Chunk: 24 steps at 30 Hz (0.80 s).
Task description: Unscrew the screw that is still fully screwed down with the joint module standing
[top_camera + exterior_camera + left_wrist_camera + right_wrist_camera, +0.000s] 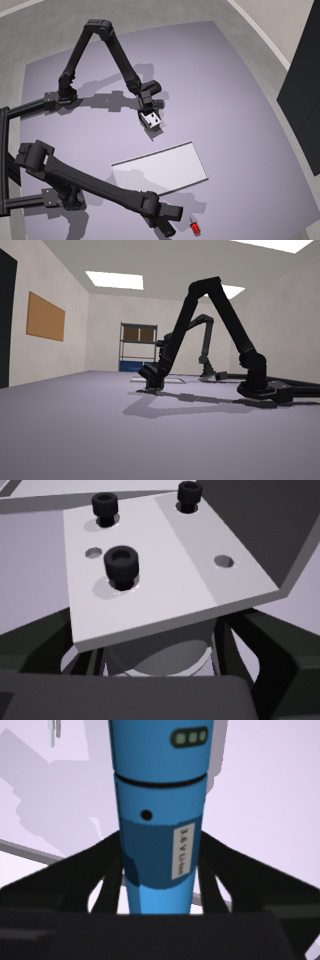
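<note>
The joint module stands on the table with its pale bracket (150, 565) on top. Three black socket screws (121, 565) (105, 505) (190, 494) stand in the bracket, and two holes are empty; I cannot tell which screw sits lowest. My left gripper (147, 111) (160, 600) (154, 381) reaches down from the far side and is shut on the module's round body. My right gripper (158, 222) (160, 840) is shut on the blue electric screwdriver (167, 229) (160, 815), high over the table's near edge, far from the module.
A shallow white tray (155, 152) (134, 380) lies between the two grippers. A small red-handled screwdriver (195, 227) lies on the table just right of my right gripper. A tall black cabinet (302, 90) stands off the table's right side.
</note>
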Each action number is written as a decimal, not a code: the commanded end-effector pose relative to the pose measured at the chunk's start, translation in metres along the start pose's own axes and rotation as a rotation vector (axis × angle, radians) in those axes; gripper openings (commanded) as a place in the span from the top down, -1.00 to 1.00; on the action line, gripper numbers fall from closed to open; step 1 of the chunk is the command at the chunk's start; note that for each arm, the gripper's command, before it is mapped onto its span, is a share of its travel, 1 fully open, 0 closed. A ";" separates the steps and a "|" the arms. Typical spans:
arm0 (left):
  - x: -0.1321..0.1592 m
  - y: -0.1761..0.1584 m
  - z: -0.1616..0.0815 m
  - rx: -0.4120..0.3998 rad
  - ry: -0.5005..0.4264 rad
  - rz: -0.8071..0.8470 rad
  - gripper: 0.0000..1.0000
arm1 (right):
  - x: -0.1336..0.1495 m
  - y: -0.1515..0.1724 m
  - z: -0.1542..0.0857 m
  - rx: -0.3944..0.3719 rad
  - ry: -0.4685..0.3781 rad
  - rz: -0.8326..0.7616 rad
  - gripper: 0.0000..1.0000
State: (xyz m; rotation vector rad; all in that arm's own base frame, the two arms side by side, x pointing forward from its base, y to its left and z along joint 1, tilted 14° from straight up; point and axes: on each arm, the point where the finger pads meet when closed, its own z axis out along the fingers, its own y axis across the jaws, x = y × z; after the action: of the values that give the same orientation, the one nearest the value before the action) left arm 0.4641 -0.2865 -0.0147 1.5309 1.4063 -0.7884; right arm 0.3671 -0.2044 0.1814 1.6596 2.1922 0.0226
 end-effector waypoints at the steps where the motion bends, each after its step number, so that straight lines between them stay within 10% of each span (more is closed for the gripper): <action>1: 0.003 0.013 0.001 -0.018 -0.004 0.017 -0.17 | -0.031 0.005 -0.037 -0.034 -0.048 0.086 0.17; 24: 0.003 0.013 0.001 -0.018 -0.004 0.017 -0.17 | -0.049 -0.052 -0.055 0.088 0.020 0.325 0.17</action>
State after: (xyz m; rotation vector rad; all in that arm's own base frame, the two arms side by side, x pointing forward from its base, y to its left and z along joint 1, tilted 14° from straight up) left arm 0.4641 -0.2865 -0.0147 1.5309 1.4063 -0.7884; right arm 0.3060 -0.2441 0.1944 2.0707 2.0271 0.0091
